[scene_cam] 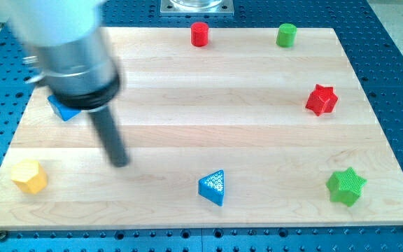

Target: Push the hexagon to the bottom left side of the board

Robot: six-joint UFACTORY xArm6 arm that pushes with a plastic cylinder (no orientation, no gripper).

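The yellow hexagon (29,176) is seen at the desk's (187,77) bottom left corner. My tip (120,161) is placed to its right, apart from it. No claw is fitted, only a rod

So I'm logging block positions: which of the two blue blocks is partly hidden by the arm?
The blue block at the view's left, up and left of my tip; the arm covers part of it. The blue triangle at bottom centre is fully visible.
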